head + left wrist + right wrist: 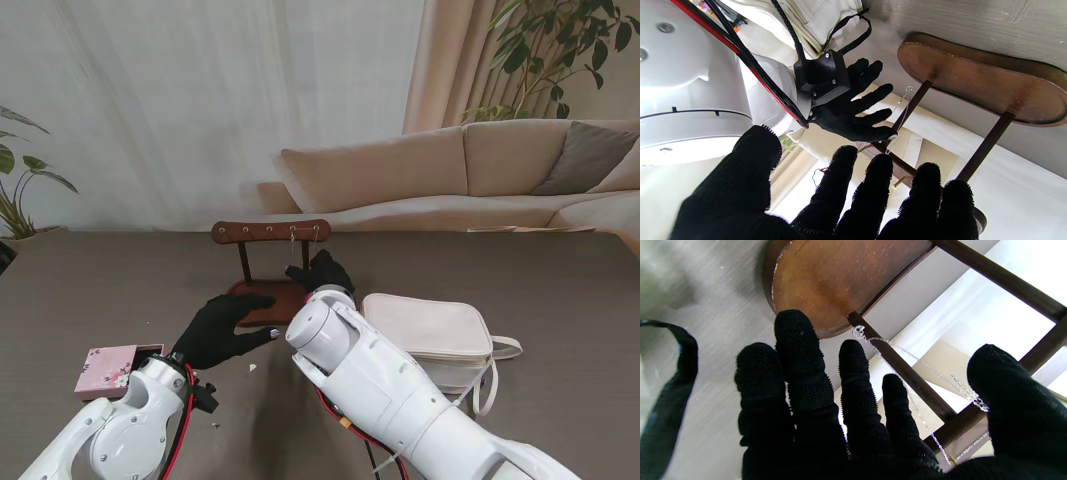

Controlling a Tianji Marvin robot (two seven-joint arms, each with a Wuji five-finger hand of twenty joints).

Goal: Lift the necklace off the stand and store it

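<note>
The wooden necklace stand (270, 232) rises at the table's middle on an oval base (285, 296). A thin silver necklace (907, 373) hangs from a hook on the crossbar beside one post, its small ring pendant (858, 331) low near the base. My right hand (320, 272) is at that post with fingers spread; the chain runs through the gap between thumb (1007, 390) and fingers, not pinched. My left hand (225, 325) hovers open in front of the stand. In the left wrist view the right hand (853, 103) reaches toward the chain (903, 103).
A pink floral box (105, 368) with its lid open sits at the left, nearer to me. A white handbag (430, 330) with a strap lies right of the stand, behind my right forearm. A sofa stands beyond the table's far edge.
</note>
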